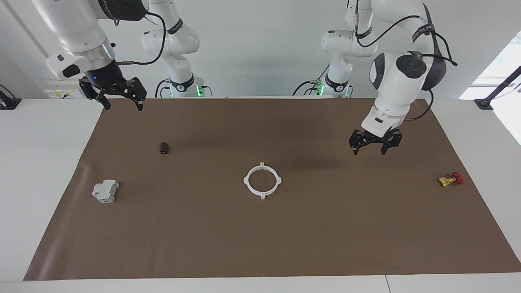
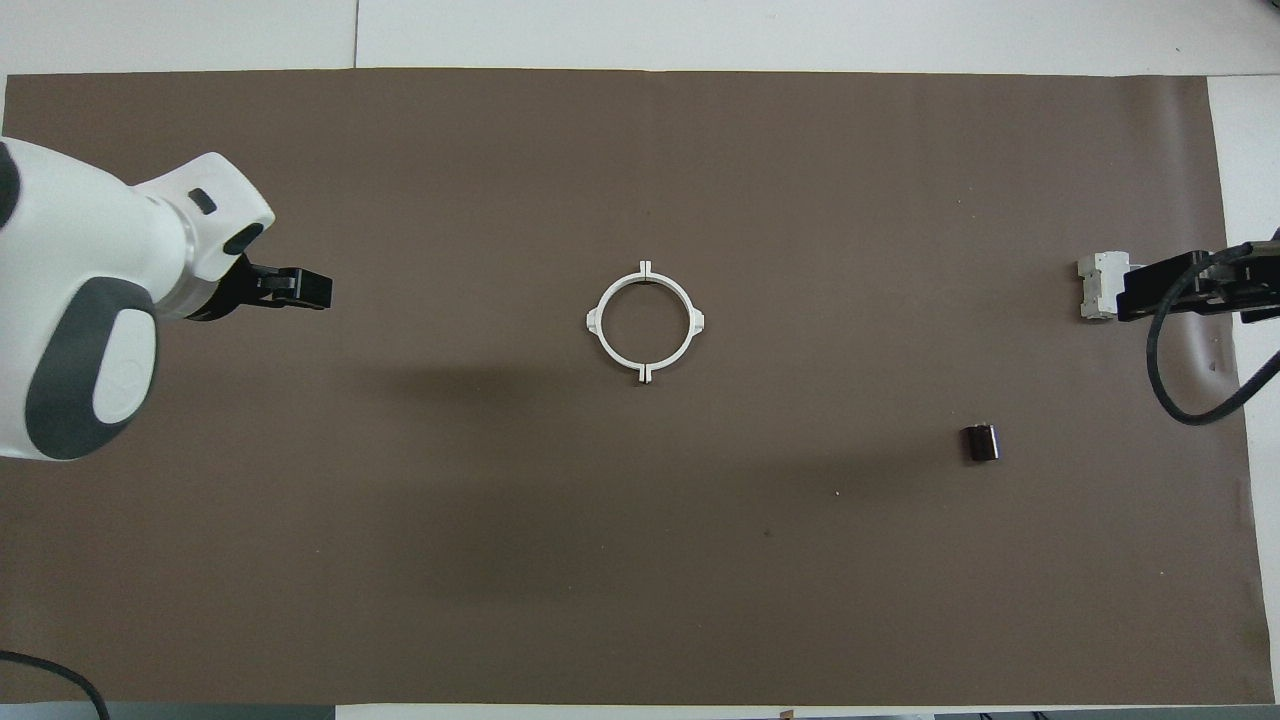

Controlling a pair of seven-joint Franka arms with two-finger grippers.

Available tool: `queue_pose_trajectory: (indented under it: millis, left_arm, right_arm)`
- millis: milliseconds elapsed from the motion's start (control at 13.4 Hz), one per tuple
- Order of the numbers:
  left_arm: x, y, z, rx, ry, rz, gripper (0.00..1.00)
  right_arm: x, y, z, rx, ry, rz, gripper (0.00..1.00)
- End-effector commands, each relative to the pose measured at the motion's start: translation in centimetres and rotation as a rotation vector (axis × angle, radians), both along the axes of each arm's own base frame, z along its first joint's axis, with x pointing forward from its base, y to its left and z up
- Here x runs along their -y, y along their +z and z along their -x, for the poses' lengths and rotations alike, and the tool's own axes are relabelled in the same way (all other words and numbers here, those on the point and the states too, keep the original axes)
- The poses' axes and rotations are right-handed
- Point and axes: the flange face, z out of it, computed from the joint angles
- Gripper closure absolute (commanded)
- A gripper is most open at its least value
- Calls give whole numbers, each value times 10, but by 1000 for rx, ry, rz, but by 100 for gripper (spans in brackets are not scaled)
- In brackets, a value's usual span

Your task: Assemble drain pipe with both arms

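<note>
The drain pipe (image 1: 246, 180) lies in the middle of the brown mat as one closed white ring with four outward tabs; it also shows in the overhead view (image 2: 598, 321). Its two halves meet at the tabs. My left gripper (image 1: 369, 150) hangs open and empty above the mat, between the ring and the left arm's end, and touches nothing. It also shows in the overhead view (image 2: 312, 290). My right gripper (image 1: 124, 106) is open and empty, raised high at the right arm's end. In the overhead view it (image 2: 1140, 292) overlaps the grey block's edge.
A grey boxy block (image 1: 105, 191) sits on the mat at the right arm's end. A small dark cylinder (image 1: 164, 148) lies nearer to the robots than the block. A yellow-and-red valve (image 1: 451, 179) lies at the left arm's end. The brown mat (image 1: 260, 244) covers most of the table.
</note>
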Motion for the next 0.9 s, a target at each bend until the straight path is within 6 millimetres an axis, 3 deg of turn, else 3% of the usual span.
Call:
queue_pose_trajectory:
  millis: [0, 299, 821]
  left_arm:
    - [-32, 32, 17, -15, -2, 29, 0]
    - [-69, 76, 11, -33, 64, 27, 0]
    - [-69, 131, -10, -75, 67, 16, 0]
  right_arm:
    - [7, 2, -2, 13, 6, -8, 0]
    - [7, 2, -2, 13, 11, -8, 0]
    - [6, 2, -2, 13, 14, -8, 0]
